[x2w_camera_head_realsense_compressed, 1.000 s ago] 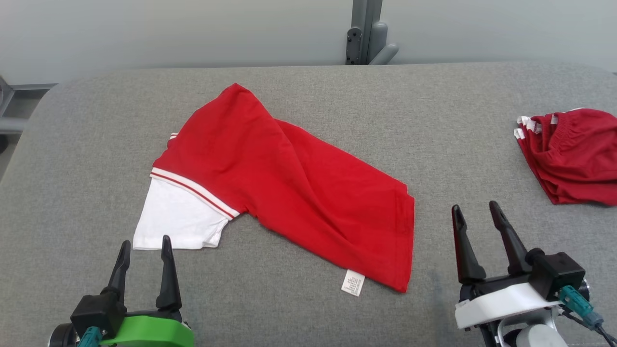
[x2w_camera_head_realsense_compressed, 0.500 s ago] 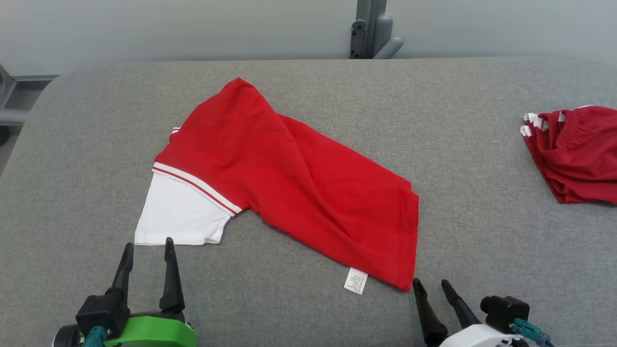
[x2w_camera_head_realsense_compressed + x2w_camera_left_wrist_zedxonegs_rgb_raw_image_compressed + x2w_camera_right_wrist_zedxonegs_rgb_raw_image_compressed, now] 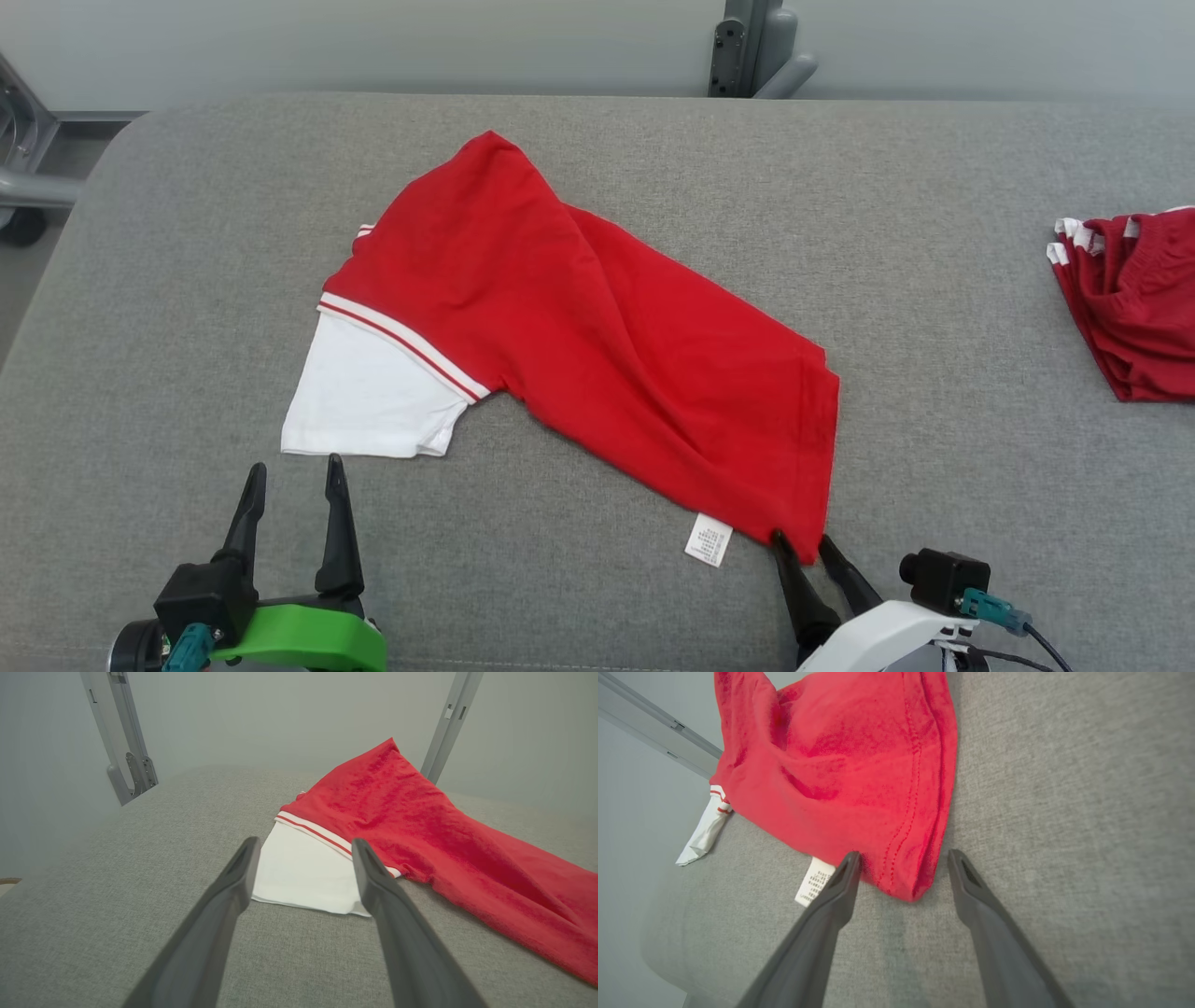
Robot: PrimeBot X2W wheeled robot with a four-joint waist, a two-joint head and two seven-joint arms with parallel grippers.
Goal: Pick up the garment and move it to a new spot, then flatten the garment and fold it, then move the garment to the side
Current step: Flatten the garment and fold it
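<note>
Table (image 3: pixel 934 187) comes first: we see its grey fabric top spread across the head view. On it, a little left of the middle, lies the garment (image 3: pixel 597 345), a red shirt slanting from a far left point down to a near right corner. It lies mostly smooth, with one long crease down its length. A white sleeve (image 3: pixel 373 401) juts from its near left side, below a band of red and white stripes. Well apart from it, at the table's right edge, sits a heap (image 3: pixel 1134 308) of red cloth with white trim.

Our left pincer (image 3: pixel 295 464) hovers released, fingers spread, just short of the sleeve's near edge and not touching it. Our right pincer (image 3: pixel 801 539) is released too. In the right wrist view its two tips stand on either side of the garment's near right corner, with the stitched hem lying between them and one tip right at the hem's edge. A small white label (image 3: pixel 709 539) pokes out from the hem just beside that tip.
</note>
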